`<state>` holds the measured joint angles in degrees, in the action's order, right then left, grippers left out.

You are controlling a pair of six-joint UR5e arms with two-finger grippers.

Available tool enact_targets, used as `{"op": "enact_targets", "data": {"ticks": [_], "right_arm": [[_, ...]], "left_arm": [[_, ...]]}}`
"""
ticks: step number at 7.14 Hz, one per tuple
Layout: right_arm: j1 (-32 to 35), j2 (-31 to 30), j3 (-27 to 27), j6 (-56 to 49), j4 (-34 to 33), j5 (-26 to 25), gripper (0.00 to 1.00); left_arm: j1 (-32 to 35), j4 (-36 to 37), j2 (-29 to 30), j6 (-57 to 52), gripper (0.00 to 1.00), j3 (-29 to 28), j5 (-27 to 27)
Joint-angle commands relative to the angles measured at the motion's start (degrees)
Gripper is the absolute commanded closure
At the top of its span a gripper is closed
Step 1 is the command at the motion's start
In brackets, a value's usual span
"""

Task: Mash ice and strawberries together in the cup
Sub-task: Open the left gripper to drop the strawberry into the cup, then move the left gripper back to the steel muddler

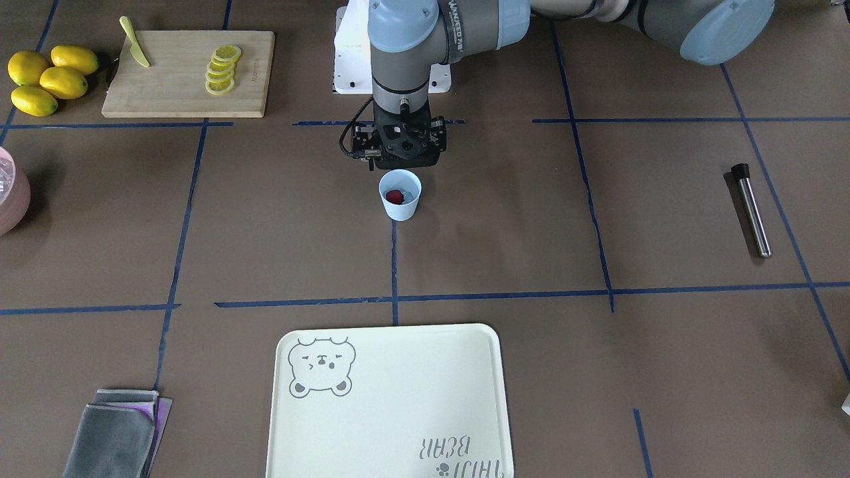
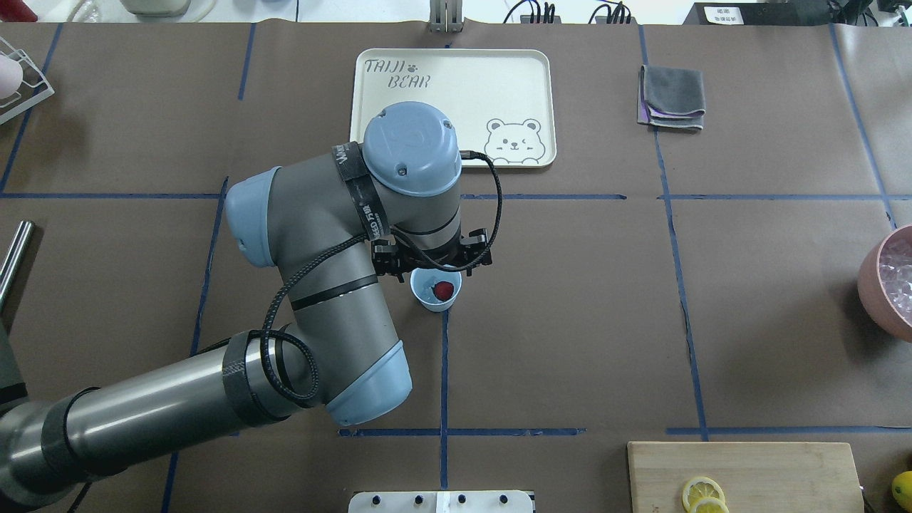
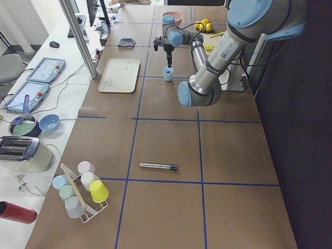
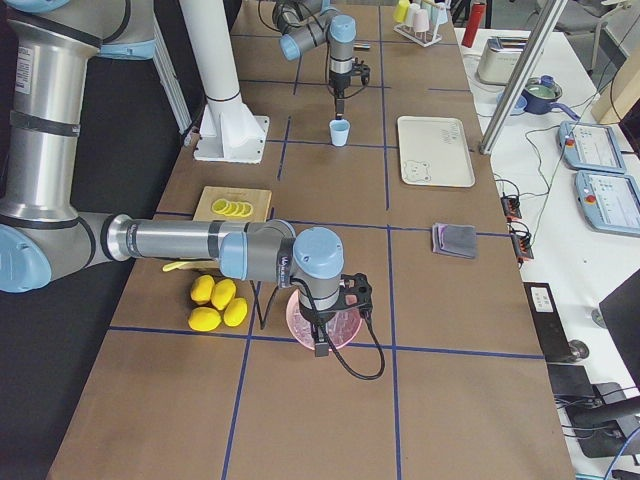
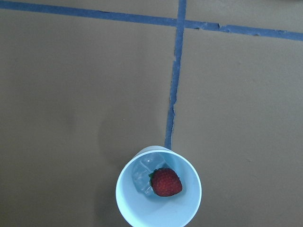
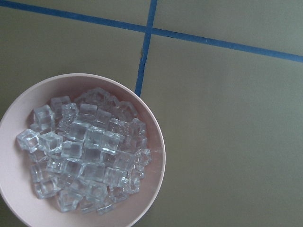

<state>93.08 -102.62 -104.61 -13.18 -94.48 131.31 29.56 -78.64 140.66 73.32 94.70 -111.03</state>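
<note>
The pale blue cup point(image 1: 400, 199) stands at the table's middle on a blue tape line. In the left wrist view the cup point(image 5: 158, 191) holds a dark-red strawberry point(image 5: 165, 182) beside clear ice cubes point(image 5: 142, 174). My left gripper point(image 1: 398, 151) hangs just above and behind the cup point(image 2: 436, 291). Its fingers are hidden, so I cannot tell whether it is open or shut. My right gripper point(image 4: 322, 335) hovers over a pink bowl point(image 6: 160, 142) full of ice cubes point(image 6: 85, 151). It shows only in the right side view, so I cannot tell its state.
A metal muddler rod point(image 1: 754, 209) lies on the robot's left side. A cream bear tray point(image 1: 392, 398) lies beyond the cup. A cutting board point(image 1: 179, 86) carries lemon slices point(image 1: 222, 70) and a knife point(image 1: 135, 51), with whole lemons point(image 1: 46, 79) beside it. A grey cloth point(image 1: 116, 438) lies near the tray.
</note>
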Motion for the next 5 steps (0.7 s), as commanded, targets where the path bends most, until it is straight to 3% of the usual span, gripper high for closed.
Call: {"op": "enact_targets", "data": {"ticks": [1,3,5], "right_arm": [[0.00,-0.03,0.02,-0.01,0.00,0.00,0.01],[0.00,-0.38,-0.07,0.08,0.00,0.09,0.01],[0.00,-0.39,-0.33,0.17,0.00,0.26,0.01]], "left_arm": [[3.99,0.50,-8.76,-8.93,0.00,7.55,-1.63],[14.86,0.33,-22.12,-26.82,0.00,14.87,-9.61],[27.25,-0.28,-33.47,-45.38,0.00,15.42,-15.50]]}}
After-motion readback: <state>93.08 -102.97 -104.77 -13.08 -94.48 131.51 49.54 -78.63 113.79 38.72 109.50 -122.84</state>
